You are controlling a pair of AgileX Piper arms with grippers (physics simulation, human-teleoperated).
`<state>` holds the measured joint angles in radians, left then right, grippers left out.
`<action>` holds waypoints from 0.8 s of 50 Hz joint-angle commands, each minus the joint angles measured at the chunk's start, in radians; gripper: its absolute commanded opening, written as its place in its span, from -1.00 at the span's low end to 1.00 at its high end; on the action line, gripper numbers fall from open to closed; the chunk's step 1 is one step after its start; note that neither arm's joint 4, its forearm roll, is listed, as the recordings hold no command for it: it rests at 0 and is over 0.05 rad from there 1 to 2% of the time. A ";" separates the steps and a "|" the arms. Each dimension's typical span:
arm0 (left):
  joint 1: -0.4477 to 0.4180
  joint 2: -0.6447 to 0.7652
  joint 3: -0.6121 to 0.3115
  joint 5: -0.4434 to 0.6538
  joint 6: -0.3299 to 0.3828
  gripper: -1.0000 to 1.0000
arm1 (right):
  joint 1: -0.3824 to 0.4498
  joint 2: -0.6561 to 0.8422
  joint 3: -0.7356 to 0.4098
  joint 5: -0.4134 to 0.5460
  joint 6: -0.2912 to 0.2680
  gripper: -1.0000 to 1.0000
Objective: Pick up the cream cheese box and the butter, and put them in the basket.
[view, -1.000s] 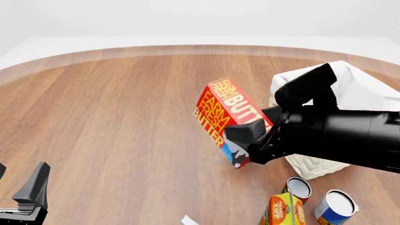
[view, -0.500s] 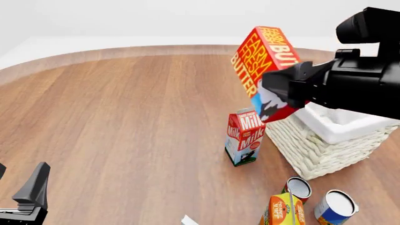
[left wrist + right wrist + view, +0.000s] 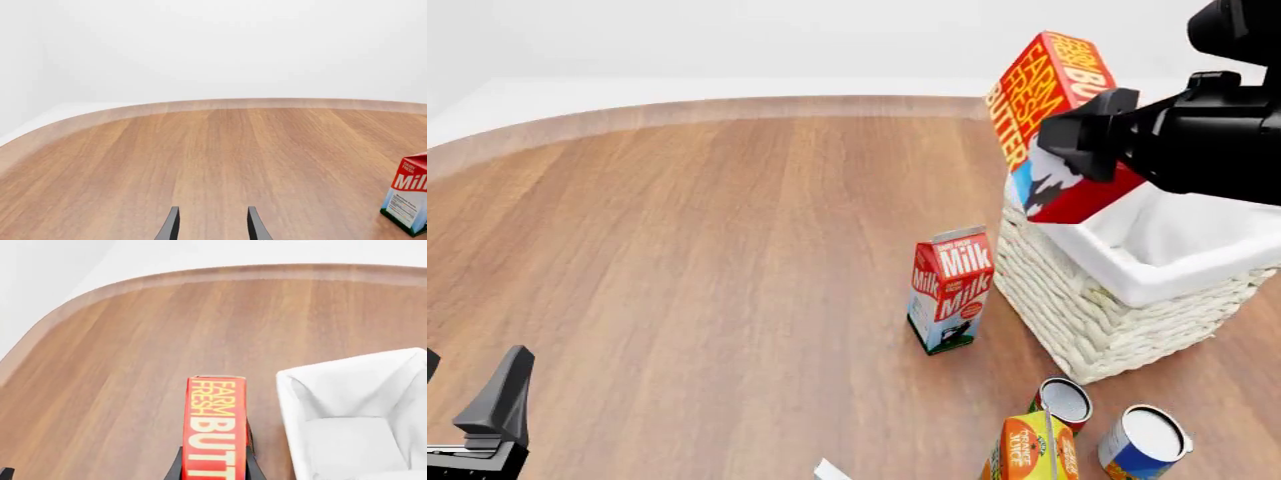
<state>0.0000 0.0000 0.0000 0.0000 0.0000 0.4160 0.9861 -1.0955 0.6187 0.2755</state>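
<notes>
Risking a drop outside the large white woven wicker basket with its folded cloth lining (image 3: pixel 1121 300): judging from the right wrist view, carrying the red and orange rectangular butter carton (image 3: pixel 1054 125) above the table just beside the basket's rim rather than over the opening, so letting go now would likely be sending it onto the wood or against the red-white-blue gabled milk carton (image 3: pixel 950 290). Holding high with the right gripper (image 3: pixel 1081 135), clenching the carton's lower end, tilted. Resting low with the left gripper (image 3: pixel 210 225), fingers parted, grasping nothing. Not showing the cream cheese box anywhere clearly.
</notes>
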 commanded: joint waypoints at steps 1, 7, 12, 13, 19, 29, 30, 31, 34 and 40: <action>0.000 0.000 0.000 0.000 0.000 1.00 | -0.057 0.008 -0.038 -0.003 0.028 -1.00; 0.000 0.000 0.000 0.000 0.000 1.00 | -0.111 0.022 -0.041 -0.017 0.046 -1.00; 0.000 0.000 0.000 0.000 0.000 1.00 | -0.132 0.025 -0.045 -0.016 0.056 -1.00; 0.000 0.000 0.000 0.000 0.000 1.00 | -0.134 0.026 -0.044 -0.017 0.057 -1.00; 0.000 0.000 0.000 0.000 0.000 1.00 | -0.164 0.039 -0.030 -0.034 0.062 -1.00; 0.000 0.000 0.000 0.000 0.000 1.00 | -0.226 0.068 -0.025 -0.064 0.084 -1.00; 0.000 0.000 0.000 0.000 0.000 1.00 | -0.230 0.068 -0.025 -0.065 0.089 -1.00; 0.000 0.000 0.000 0.000 0.000 1.00 | -0.232 0.068 -0.026 -0.065 0.090 -1.00; 0.000 0.000 0.000 0.000 0.000 1.00 | -0.243 0.069 -0.026 -0.068 0.099 -1.00; 0.000 0.000 0.000 0.000 0.000 1.00 | -0.262 0.075 -0.019 -0.085 0.154 -1.00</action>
<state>0.0000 0.0000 0.0000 0.0000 0.0000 0.1892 1.0582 -1.1070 0.5608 0.3629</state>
